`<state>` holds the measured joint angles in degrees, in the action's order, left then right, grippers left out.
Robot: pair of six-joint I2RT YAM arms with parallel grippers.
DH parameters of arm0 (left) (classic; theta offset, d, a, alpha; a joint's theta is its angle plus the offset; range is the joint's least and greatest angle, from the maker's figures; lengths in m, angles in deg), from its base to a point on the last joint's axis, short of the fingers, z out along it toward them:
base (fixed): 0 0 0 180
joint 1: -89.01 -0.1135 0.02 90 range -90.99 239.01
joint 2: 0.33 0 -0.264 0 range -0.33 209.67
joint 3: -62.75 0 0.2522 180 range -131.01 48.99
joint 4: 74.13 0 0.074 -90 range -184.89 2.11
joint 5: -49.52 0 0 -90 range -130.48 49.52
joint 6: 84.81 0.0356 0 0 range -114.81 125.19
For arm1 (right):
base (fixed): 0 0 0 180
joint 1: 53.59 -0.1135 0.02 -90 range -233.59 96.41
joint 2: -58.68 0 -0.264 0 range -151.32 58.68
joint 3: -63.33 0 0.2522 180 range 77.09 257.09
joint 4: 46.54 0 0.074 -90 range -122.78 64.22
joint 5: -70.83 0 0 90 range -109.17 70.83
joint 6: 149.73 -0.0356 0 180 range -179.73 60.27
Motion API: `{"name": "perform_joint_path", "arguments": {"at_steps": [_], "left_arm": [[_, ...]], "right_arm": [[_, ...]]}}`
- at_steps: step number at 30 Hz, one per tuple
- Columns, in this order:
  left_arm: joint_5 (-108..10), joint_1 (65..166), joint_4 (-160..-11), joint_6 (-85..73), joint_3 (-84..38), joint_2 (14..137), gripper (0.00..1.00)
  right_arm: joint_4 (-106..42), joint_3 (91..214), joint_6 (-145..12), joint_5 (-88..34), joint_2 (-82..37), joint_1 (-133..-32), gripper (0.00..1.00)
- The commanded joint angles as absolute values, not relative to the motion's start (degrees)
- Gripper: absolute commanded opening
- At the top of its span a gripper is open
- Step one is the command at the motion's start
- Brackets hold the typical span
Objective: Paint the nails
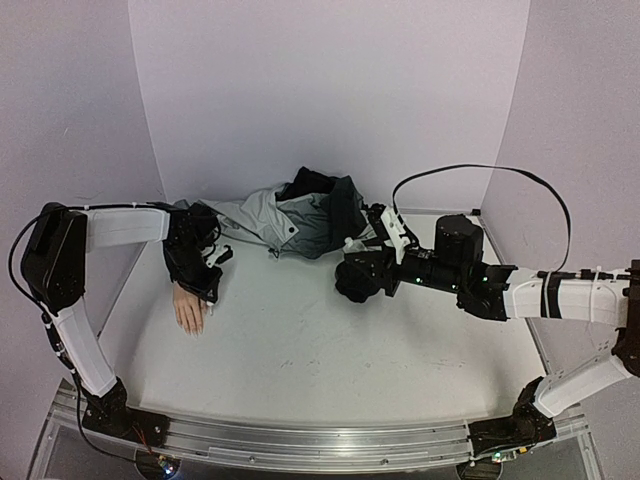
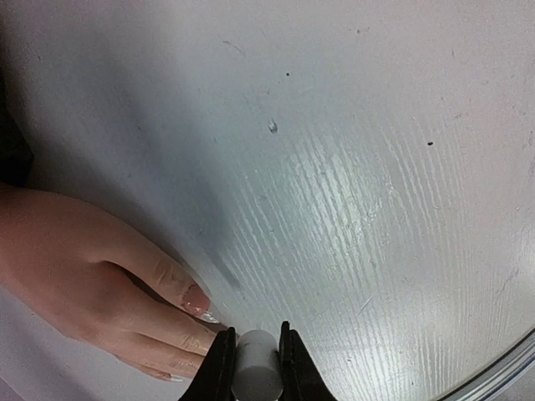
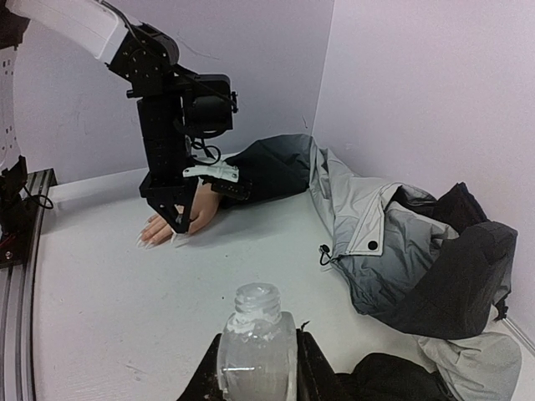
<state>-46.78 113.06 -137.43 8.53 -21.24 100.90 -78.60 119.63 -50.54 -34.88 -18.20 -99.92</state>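
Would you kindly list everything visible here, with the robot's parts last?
mannequin hand: one, pale flesh, left side of table
nails: several visible, pinkish, on its fingertips
jacket: one, grey-black, crumpled at the rear
glass bottle: one, clear, uncapped, in right gripper
white cylinder: one, white, in left gripper
table: one, white, under everything
left gripper: one, black, shut on white cylinder by the fingertips
right gripper: one, black, shut on glass bottle

Both arms are white box-shaped links joined by bulky black motor housings. The left arm [image 1: 120, 226] has a thin black wire [image 1: 14, 262] at nine o'clock. The right arm [image 1: 560, 297] has black bands, small green lights and a black cable [image 1: 480, 170] arching at one o'clock. The left gripper [image 2: 253, 363] and right gripper [image 3: 257, 359] are black.
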Motion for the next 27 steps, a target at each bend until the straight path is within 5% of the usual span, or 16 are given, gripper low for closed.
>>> {"name": "perform_joint_path", "arguments": {"at_steps": [1,27], "left_arm": [[-43.88,112.75,-138.24,6.60,-26.59,98.41,0.00],[-39.71,111.51,-137.51,7.90,-25.98,104.39,0.00]], "right_arm": [[-81.74,120.68,-50.85,-35.60,-16.75,-100.26,0.00],[-81.75,120.68,-50.76,-35.26,-16.77,-100.43,0.00]]}}
